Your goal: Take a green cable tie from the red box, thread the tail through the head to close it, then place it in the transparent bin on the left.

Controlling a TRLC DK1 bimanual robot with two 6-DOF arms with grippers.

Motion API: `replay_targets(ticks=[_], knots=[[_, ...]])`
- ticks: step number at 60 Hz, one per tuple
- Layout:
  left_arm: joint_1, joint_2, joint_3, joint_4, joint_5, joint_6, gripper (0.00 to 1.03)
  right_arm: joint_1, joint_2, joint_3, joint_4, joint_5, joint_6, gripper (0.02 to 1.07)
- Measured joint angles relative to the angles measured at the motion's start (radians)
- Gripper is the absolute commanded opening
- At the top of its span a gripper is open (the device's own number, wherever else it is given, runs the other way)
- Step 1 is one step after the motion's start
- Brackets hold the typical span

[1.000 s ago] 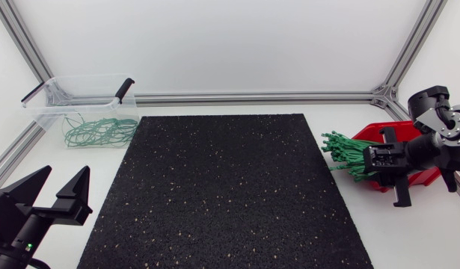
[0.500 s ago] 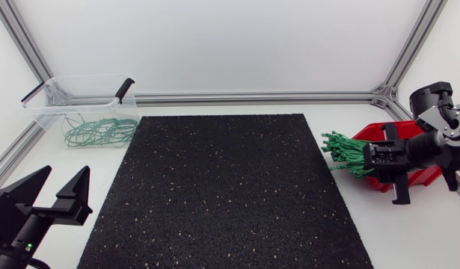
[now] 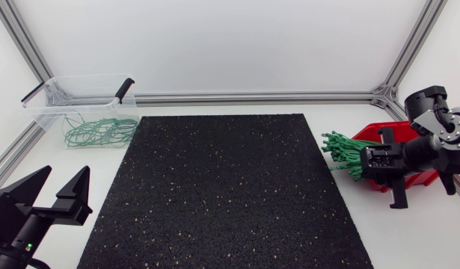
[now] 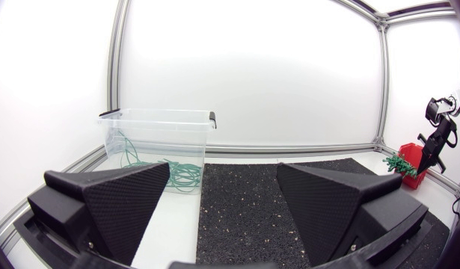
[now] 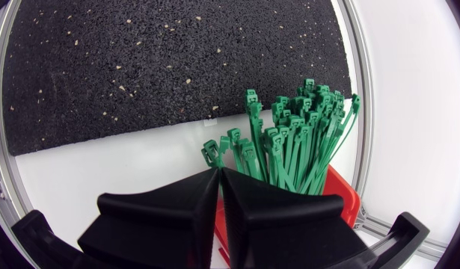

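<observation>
Fingers (image 5: 177,213) of the right gripper (image 5: 219,176) are pressed together among green cable ties (image 5: 297,142) bristling from the red box (image 5: 343,193), seemingly picking one; left gripper (image 3: 65,175) rests spread near the transparent bin (image 3: 46,112).

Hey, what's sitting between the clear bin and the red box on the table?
The head view shows only the black speckled mat between the transparent bin and the red box, whose green cable ties stick out toward the mat.

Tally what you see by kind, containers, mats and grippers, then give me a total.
Containers: 2, transparent bin and red box
Mats: 1, black mat
Grippers: 2, left gripper and right gripper
Total: 5, green cable ties uncounted
</observation>
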Motion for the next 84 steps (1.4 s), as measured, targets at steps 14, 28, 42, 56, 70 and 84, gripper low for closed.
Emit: replay_targets(ticks=[14,28,42,56,70,84], knots=[[0.000,0.000,0.000,0.000,0.000,0.000,1.00,0.000,-0.026,0.005,-0.024,-0.001,0.000,0.08],[0.000,0.000,0.000,0.000,0.000,0.000,1.00,-0.020,-0.045,0.050,-0.072,-0.019,0.000,0.08],[0.000,0.000,0.000,0.000,0.000,0.000,1.00,-0.033,-0.076,0.107,-0.109,-0.070,0.020,0.08],[0.000,0.000,0.000,0.000,0.000,0.000,1.00,0.024,-0.209,0.195,-0.101,-0.175,0.184,0.10],[0.001,0.000,0.000,0.000,0.000,0.000,1.00,0.212,-0.288,0.345,-0.208,-0.216,0.505,0.08],[0.066,0.000,0.040,-0.078,0.101,-0.053,1.00,0.515,-0.218,0.513,-0.501,-0.432,0.849,0.08]])
